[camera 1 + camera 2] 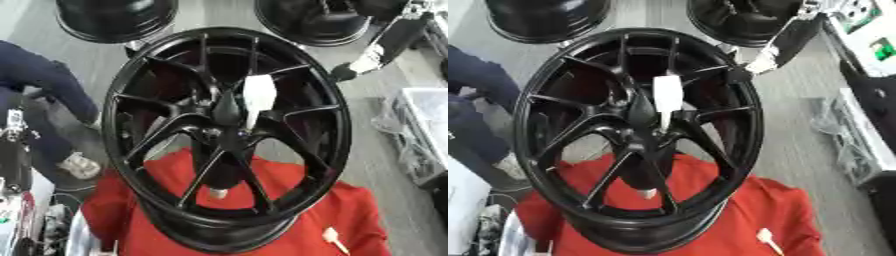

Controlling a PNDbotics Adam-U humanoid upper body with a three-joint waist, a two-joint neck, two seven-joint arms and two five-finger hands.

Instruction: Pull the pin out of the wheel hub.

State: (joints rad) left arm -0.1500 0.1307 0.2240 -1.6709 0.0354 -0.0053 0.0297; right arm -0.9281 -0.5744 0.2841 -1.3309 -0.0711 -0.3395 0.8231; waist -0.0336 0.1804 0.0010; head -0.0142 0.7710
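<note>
The glossy black multi-spoke alloy wheel [227, 135] is stood on a red cloth-covered surface [350, 210]. A white flat-headed pin [257, 97] is seated at its hub. The right hand [343, 71] is positioned at the upper right rim; its finger state cannot be determined.

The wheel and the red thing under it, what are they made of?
The wheel looks like metal painted glossy black: stiff thin spokes with soft shine. The red cover looks like cloth: matte, with folds and rumpled edges.
</note>
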